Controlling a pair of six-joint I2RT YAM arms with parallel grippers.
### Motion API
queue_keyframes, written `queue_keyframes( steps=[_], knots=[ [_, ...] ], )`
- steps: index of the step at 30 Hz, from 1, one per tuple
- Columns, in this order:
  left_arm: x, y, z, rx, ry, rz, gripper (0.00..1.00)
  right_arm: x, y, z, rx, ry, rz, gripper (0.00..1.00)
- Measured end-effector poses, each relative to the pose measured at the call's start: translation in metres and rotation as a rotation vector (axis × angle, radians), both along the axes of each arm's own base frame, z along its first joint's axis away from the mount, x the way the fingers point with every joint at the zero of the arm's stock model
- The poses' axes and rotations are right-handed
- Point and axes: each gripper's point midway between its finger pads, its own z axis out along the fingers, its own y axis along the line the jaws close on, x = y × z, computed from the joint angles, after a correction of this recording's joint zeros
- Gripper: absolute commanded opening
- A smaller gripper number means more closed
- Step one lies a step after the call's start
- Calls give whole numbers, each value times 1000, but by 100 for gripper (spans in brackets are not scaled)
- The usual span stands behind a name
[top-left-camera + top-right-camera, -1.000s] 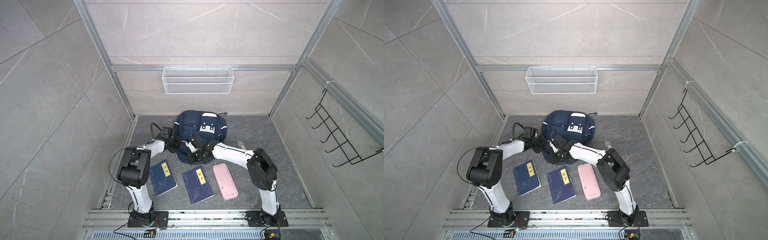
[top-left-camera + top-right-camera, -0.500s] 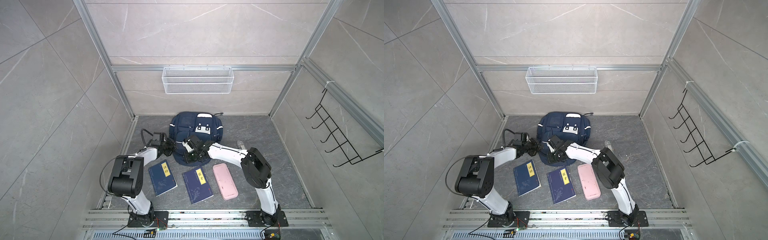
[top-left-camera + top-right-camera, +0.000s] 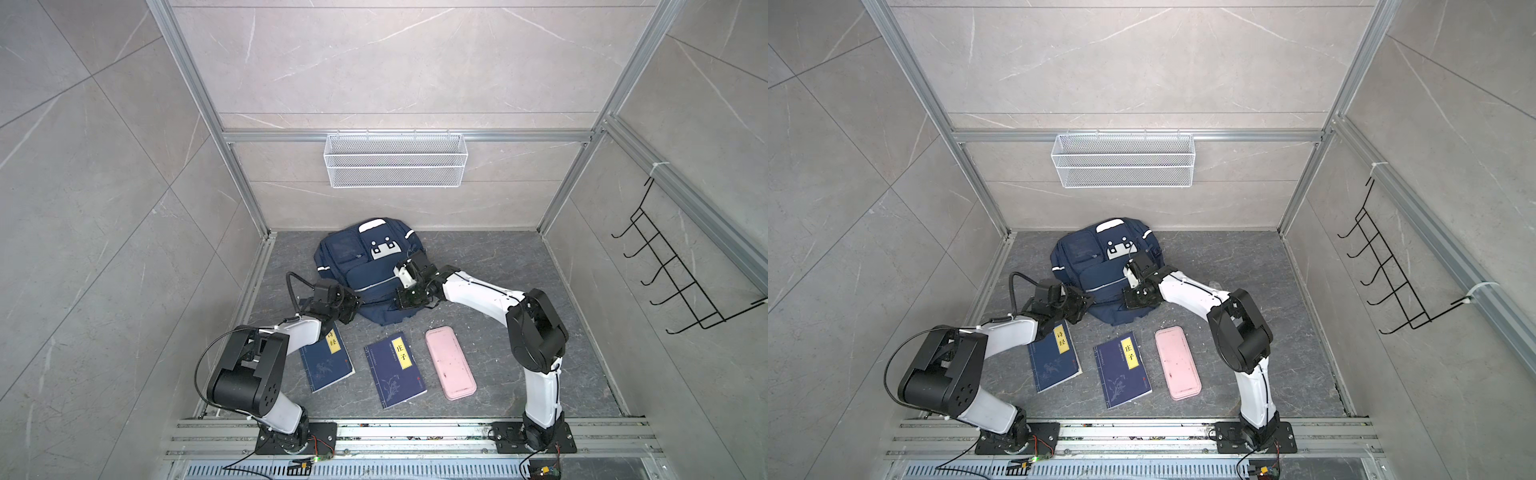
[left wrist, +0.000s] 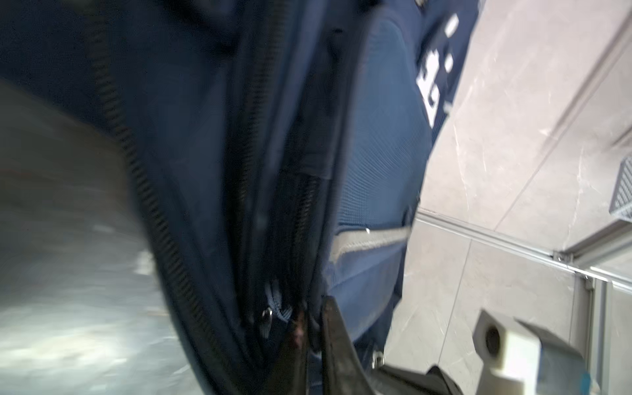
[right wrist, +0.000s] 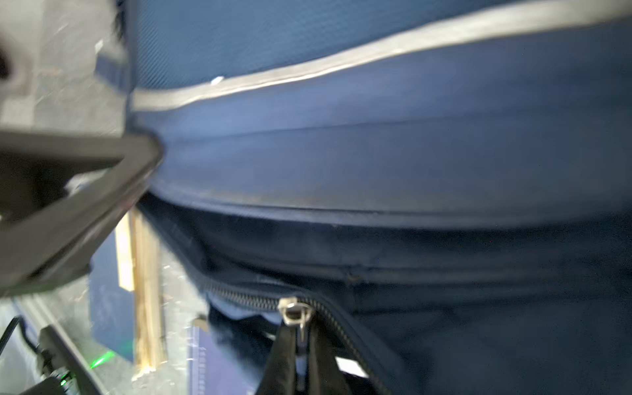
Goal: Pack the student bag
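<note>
A robot lab test cell: aluminium framing [image 3: 274, 136] and grey panels [image 3: 395, 62] box in 2 bolted-down arms [image 3: 478, 291], wire basket [image 3: 395, 166] beyond them.

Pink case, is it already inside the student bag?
No, the pink case lies flat on the floor in front of the student bag, beside a navy book.

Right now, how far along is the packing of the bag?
Done: the bag looks partly unzipped. In hand: the right gripper is shut on the zip pull; the left gripper is at the opening's edge, grip unclear. Left: the two books and the pink case lie in front of the bag, unpacked.
</note>
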Motion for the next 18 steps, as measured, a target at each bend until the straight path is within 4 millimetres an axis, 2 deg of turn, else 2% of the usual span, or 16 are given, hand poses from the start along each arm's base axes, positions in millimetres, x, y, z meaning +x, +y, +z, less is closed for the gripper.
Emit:
queue_keyframes(
  steps=[3,7,9,14,18],
  knots=[
    [8,-28,3,-6,-15,-41,15,9,-19,-1,-25,4,-30,0],
    [13,-43,-2,-16,4,-54,15,0,-20,-2,-38,7,-16,0],
    [14,-43,-5,-17,16,-47,15,-12,-12,-3,-42,10,11,0],
    [18,-44,-2,-22,17,-34,15,-45,25,-2,-44,5,99,0],
    [20,-43,-1,-20,16,-22,15,-55,50,-4,-41,-4,125,0]
  ],
)
